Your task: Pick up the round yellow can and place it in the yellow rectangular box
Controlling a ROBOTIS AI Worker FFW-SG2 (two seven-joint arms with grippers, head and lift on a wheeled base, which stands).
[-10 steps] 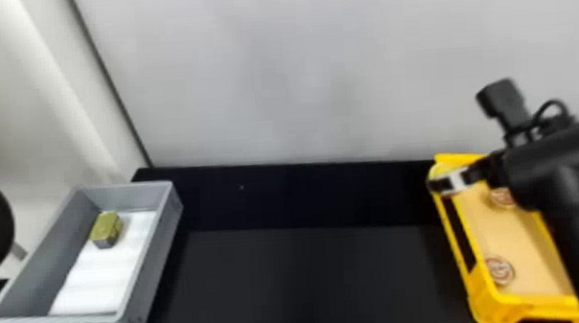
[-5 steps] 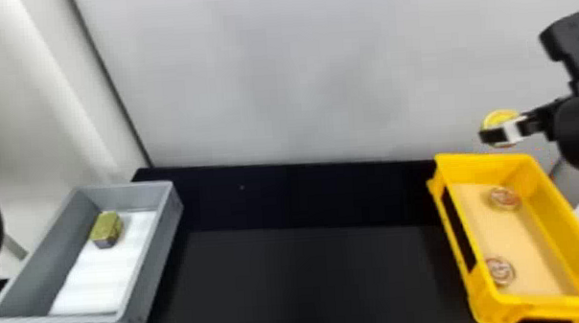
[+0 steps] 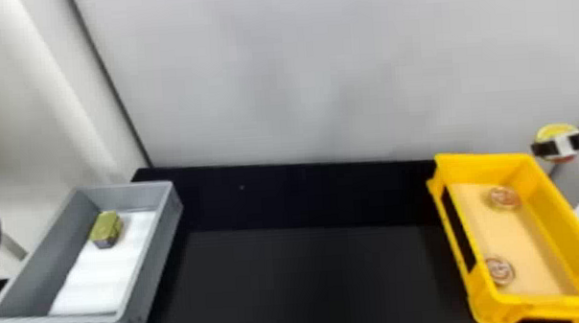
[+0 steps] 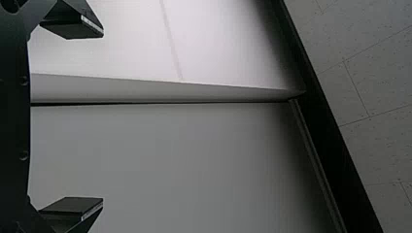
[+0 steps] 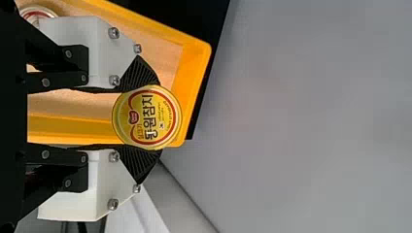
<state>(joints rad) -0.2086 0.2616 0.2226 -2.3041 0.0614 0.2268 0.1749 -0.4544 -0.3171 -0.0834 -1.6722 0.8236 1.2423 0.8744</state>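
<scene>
While the black right gripper (image 3: 559, 147) grasps a round yellow can (image 5: 146, 117), it hangs near a yellow rectangular plastic box (image 3: 559, 233), far right.
The black left gripper (image 4: 103, 119) has fingers apart.

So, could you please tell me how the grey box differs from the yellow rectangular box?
The grey box is on the robot's left, the yellow rectangular box on its right. The grey box has a white liner under an olive-green block; the yellow rectangular box has a tan base under two round cans. Both are open-topped.
</scene>
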